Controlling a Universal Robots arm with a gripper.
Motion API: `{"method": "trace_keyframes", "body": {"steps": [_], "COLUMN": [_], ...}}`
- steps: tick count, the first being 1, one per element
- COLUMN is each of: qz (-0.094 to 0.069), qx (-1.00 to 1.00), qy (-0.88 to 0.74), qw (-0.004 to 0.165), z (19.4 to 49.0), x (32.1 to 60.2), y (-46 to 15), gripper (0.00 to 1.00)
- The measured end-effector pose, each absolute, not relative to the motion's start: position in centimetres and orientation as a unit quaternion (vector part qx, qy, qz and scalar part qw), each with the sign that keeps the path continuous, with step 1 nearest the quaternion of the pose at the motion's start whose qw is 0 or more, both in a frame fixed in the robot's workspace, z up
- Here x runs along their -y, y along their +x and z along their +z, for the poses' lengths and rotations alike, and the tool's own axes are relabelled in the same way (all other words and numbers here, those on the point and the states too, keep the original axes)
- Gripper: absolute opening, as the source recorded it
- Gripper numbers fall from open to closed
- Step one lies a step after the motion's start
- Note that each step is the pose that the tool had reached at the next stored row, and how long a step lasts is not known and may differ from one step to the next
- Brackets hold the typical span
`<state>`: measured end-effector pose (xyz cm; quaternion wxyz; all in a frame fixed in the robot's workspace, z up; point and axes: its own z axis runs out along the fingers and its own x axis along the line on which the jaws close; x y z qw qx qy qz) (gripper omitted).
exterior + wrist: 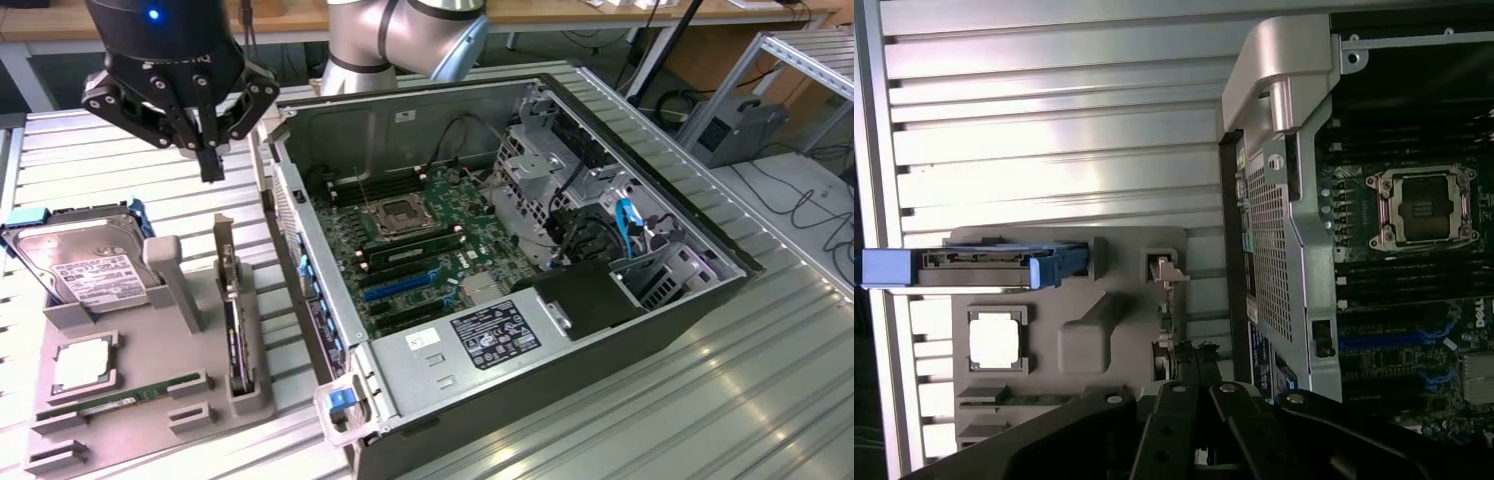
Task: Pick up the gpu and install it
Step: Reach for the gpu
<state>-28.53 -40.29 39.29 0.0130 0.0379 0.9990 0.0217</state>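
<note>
The gpu (235, 318) stands on its long edge in a slot of the grey parts holder (134, 345), at the exterior view's left. Its silver bracket (223, 252) is at the far end. My gripper (210, 168) hangs shut above the table, up and behind that bracket end, with nothing between its fingers. In the wrist view the shut fingers (1172, 420) point down over the holder (1079, 335), with the gpu (1165, 318) seen edge-on just beyond them.
The open computer case (627, 330) lies right of the holder, its motherboard (427, 240) and blue card slots (400, 286) exposed. The holder also carries a hard drive (80, 268), a CPU (83, 366) and a RAM stick (120, 396). The table is ribbed metal.
</note>
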Motion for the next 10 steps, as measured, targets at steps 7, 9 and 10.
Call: {"method": "trace_keyframes", "body": {"steps": [7, 9, 10], "qz": [0.022, 0.022, 0.022], "qx": [-0.999, -0.999, -0.999], "qy": [0.038, 0.038, 0.038], "qw": [0.013, 0.013, 0.013], "z": [39.28, 39.28, 39.28], "x": [40.91, 41.09, 41.15], "y": [-28.53, -28.53, -28.53], "gripper": [0.11, 0.11, 0.11]}}
